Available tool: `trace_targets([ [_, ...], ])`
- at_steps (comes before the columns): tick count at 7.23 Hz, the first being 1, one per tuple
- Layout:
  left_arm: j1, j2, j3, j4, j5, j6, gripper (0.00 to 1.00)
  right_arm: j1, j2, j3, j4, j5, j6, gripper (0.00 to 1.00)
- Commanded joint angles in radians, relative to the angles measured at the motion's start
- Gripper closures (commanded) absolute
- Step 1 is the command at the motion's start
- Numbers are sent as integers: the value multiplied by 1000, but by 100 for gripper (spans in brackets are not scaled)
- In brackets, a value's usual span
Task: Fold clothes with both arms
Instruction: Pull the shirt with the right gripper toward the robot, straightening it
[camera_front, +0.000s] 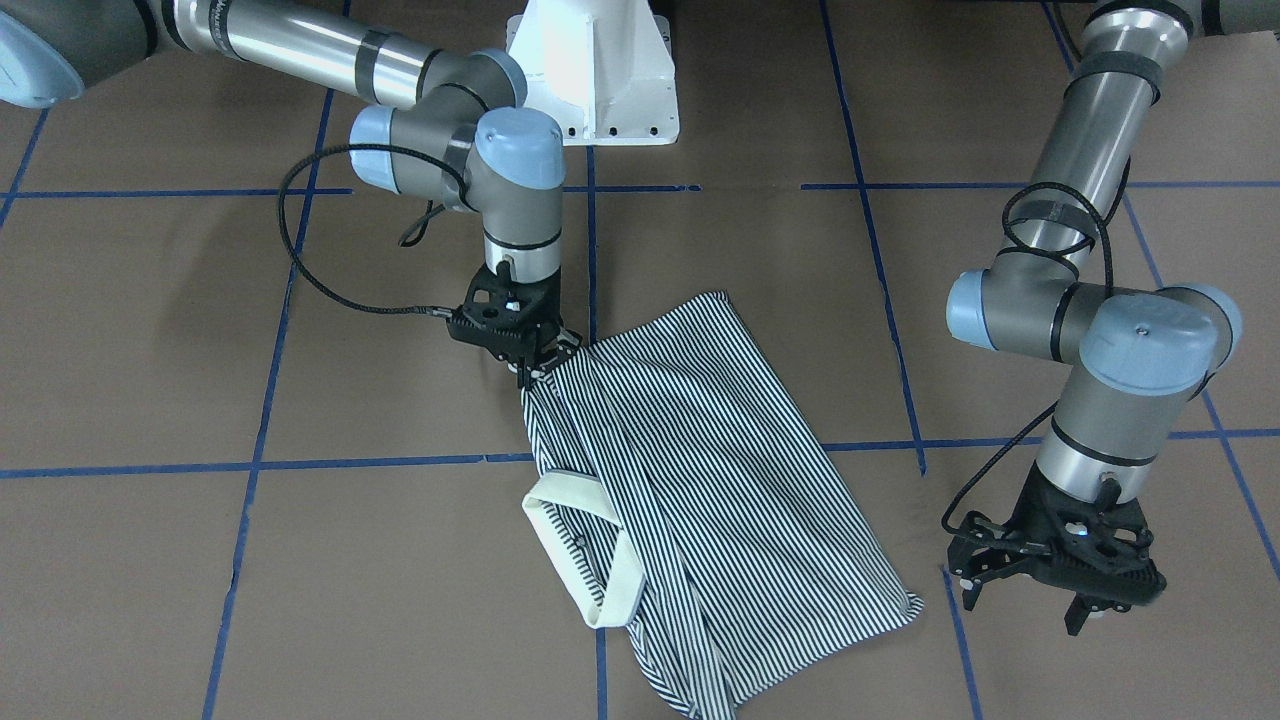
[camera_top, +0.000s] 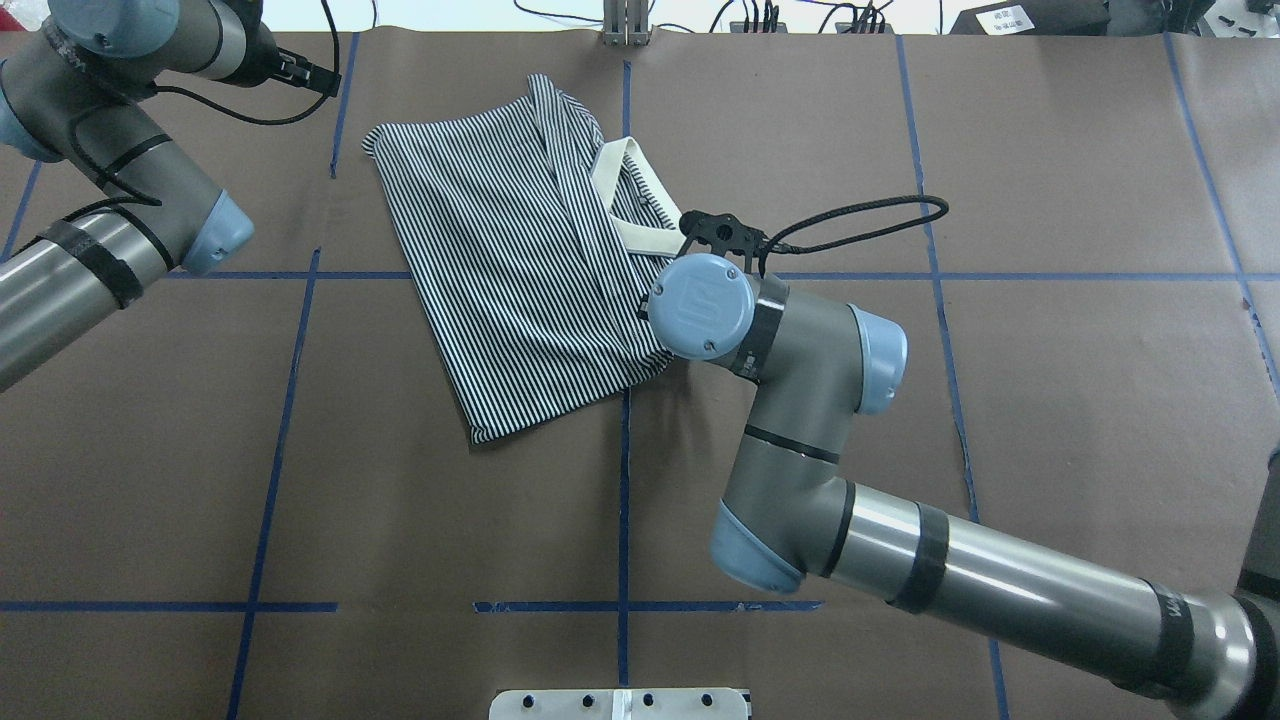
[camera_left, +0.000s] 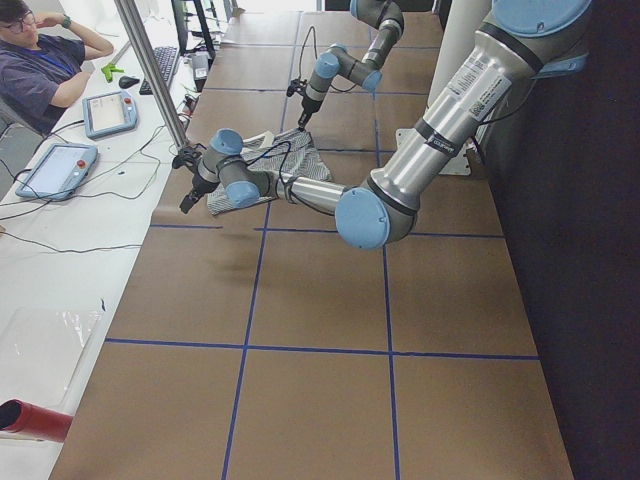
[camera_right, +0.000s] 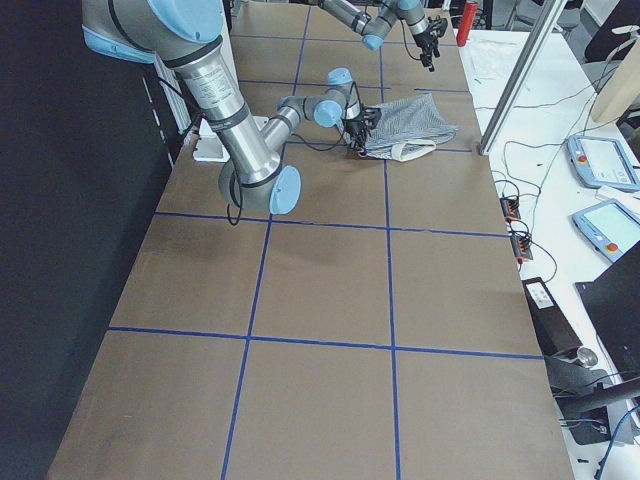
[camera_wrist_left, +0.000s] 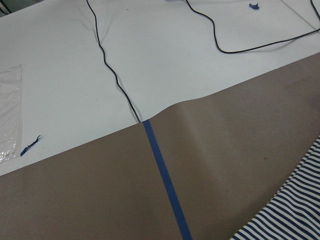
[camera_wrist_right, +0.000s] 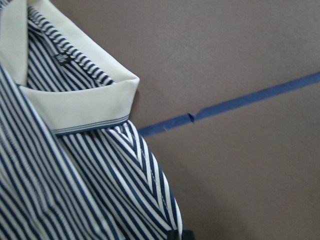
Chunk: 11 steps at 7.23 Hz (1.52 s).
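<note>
Polo shirt lies partly folded on the brown-paper table, skewed to the blue tape grid and sitting toward the operators' edge. Cream collar is on the right arm's side.

Right gripper pinches the shirt's edge at its robot-side end, and the fabric gathers into the fingers there. From overhead that pinch is hidden under the arm's own wrist cap; only the black camera mount pokes out. Right wrist camera shows the collar, stripes and a small dark tag inside the neck. A black fingertip is cut off at the bottom edge.

Left gripper hangs well apart from the shirt, fingers spread, nothing between them. Overhead barely shows it in the top-left corner, too cut off to read. Left wrist camera catches just a striped corner at bottom right, plus a tape line and a black cable on the white bench beyond.

Shirt's far end runs out of the front view's frame. Sleeves are tucked under or folded in, can't tell which. Both side views show the grippers too small to judge.
</note>
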Motion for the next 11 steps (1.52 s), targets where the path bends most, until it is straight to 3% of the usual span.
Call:
trace_targets([
  [1,6,2,-10,0,-1,-9,0,-178,-212,296,-79,-155,82,100],
  [2,6,2,-10,0,0,-9,0,-252,-262,340,-82,-230,110,100],
  [5,6,2,-10,0,-1,-9,0,-334,-293,343,-86,-289,175,100],
  [6,8,2,-11,0,-2,-9,0,-342,-298,343,-86,-291,180,75],
  [7,8,2,-11,0,-2,-9,0,-342,-298,351,-88,-295,171,1],
  [11,17,2,-11,0,0,-18,0,-343,-273,374,-71,-308,-261,0],
])
